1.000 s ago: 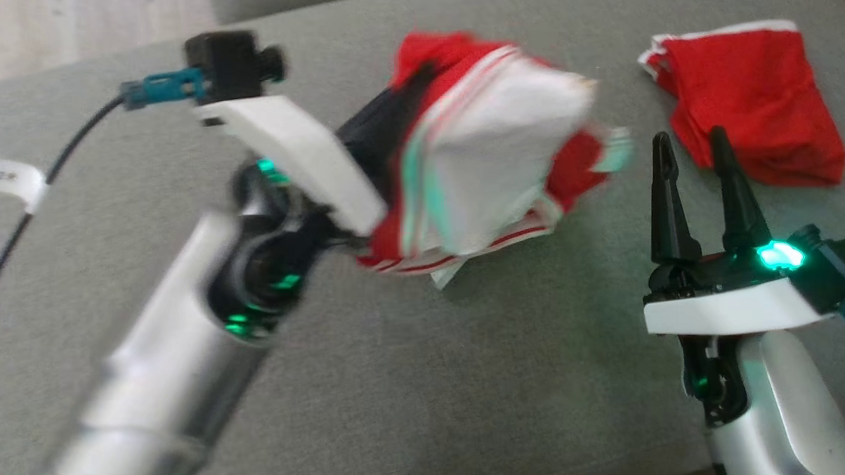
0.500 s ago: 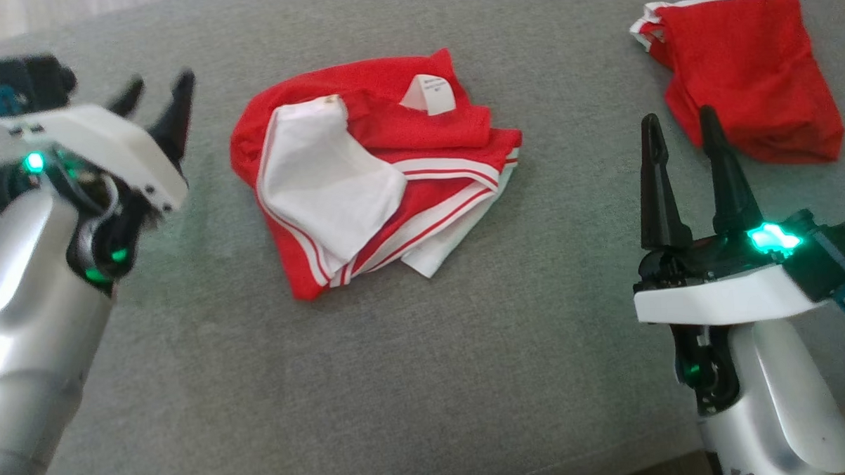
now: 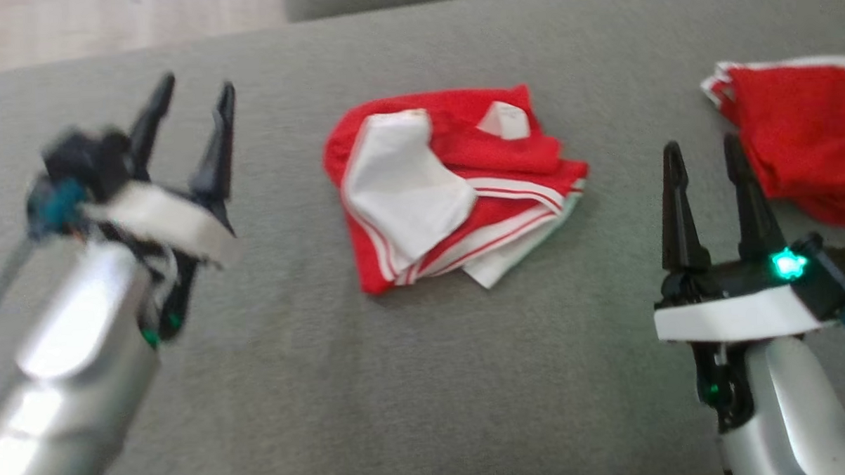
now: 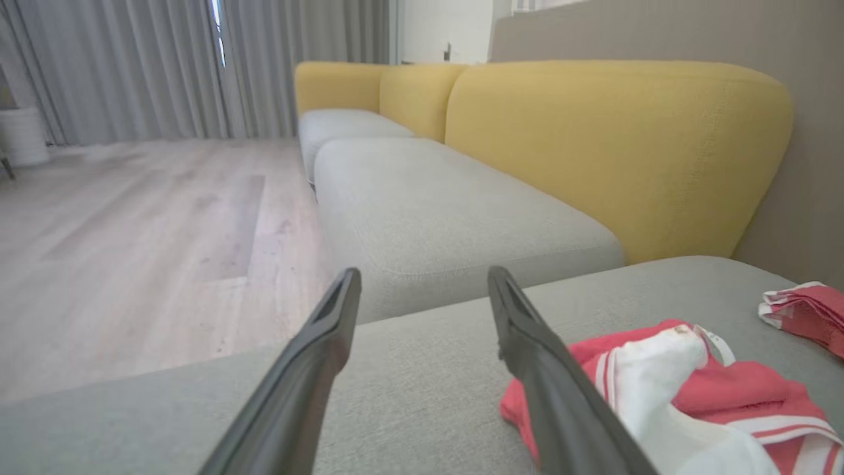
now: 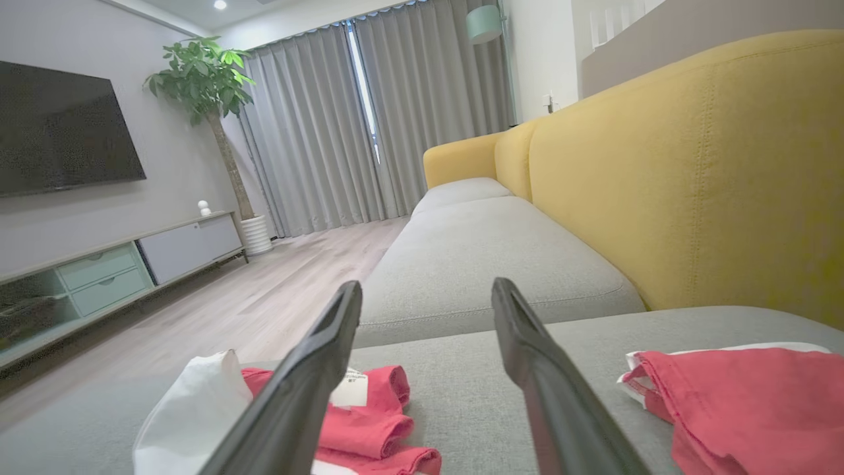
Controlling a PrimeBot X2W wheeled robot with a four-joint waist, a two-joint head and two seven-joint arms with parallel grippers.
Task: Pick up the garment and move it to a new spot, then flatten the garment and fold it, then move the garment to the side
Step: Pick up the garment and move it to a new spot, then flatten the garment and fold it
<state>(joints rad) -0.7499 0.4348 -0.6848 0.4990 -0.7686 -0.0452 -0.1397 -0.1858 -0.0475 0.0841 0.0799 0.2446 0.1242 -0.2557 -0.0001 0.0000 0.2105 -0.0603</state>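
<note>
Crumpled red-and-white garment (image 3: 462,155) lay on the grey sofa cushion (image 3: 427,378); left end effector (image 3: 198,83) and right end effector (image 3: 701,145) hovered alongside, both spread wide, empty.

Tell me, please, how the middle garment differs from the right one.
The middle garment lies crumpled, the right garment folded. The middle garment shows a white panel, stripes and a label; the right garment is nearly all red. Both are red with white trim.

Grey cushion (image 3: 427,378) carries a crumpled red-white garment (image 3: 449,194) and a red bundle (image 3: 806,147)
</note>
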